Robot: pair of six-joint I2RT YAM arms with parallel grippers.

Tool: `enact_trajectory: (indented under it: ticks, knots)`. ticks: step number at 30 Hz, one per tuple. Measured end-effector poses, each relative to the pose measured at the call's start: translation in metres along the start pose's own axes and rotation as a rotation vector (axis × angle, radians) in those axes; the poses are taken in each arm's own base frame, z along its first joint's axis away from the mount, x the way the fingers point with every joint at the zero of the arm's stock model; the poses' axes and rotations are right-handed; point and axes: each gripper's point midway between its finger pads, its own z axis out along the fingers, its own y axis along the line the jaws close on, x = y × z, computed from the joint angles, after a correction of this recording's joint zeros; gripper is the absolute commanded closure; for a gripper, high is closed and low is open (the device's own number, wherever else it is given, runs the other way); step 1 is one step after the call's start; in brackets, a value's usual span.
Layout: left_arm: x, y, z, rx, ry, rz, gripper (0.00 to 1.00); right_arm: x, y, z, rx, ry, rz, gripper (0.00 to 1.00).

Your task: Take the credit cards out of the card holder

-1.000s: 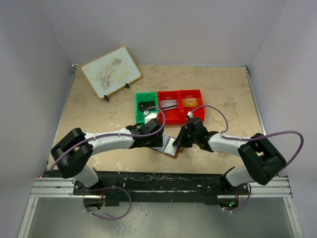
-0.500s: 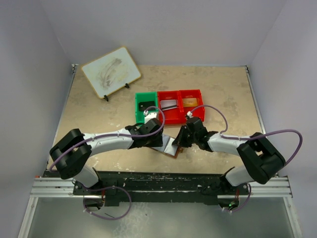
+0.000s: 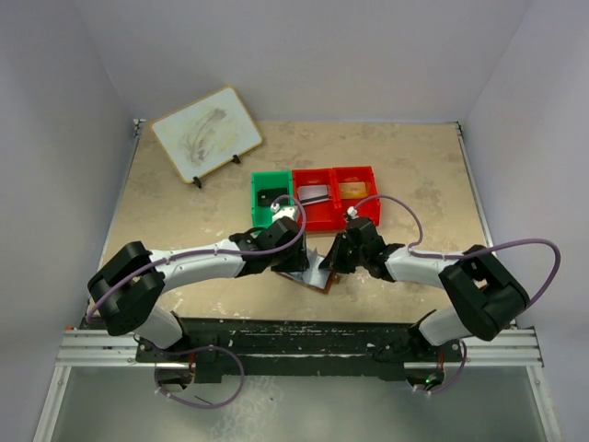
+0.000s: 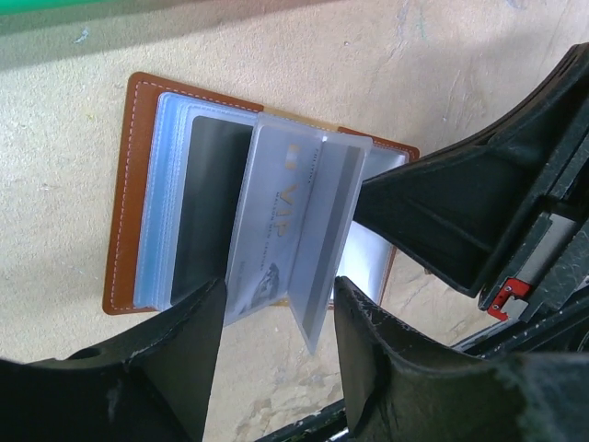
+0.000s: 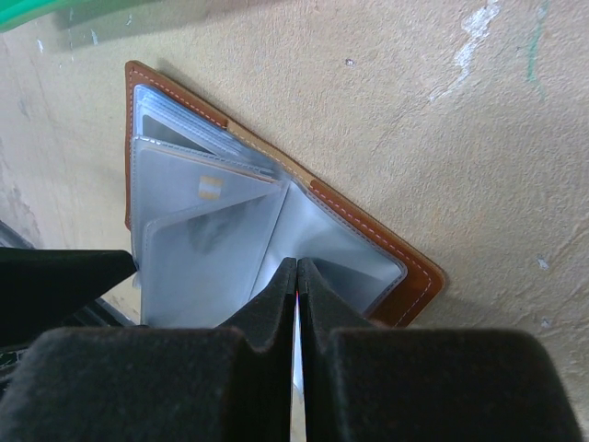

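The brown leather card holder (image 3: 316, 276) lies open on the table between both grippers. In the left wrist view its leather back (image 4: 124, 184) and pale blue sleeves show, and one clear sleeve with a silver VIP card (image 4: 285, 230) stands up from it. My left gripper (image 4: 276, 304) is open, one finger on each side of that raised sleeve, not touching it. My right gripper (image 5: 296, 267) is shut, its tips pressing on the flat sleeve in the right half of the card holder (image 5: 368, 221). The VIP card has a gold chip (image 5: 198, 198). In the top view the grippers, left (image 3: 296, 261) and right (image 3: 333, 262), face each other.
A green bin (image 3: 270, 198) and a red two-part bin (image 3: 336, 195) stand just behind the card holder, each with something inside. A white board on a small stand (image 3: 206, 133) is at the far left. Grey walls enclose the table.
My left gripper has shifted slightly away and to the right, over the card holder. The right arm has barely moved.
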Motion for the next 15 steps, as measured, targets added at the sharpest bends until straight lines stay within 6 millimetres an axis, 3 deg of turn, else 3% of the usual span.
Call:
enact_trajectory:
  ticks: [15]
  knots:
    - [0.0026, 0.0095, 0.0001, -0.039, 0.003, 0.006, 0.45, -0.0002, 0.0003, 0.0000, 0.000, 0.000, -0.001, 0.96]
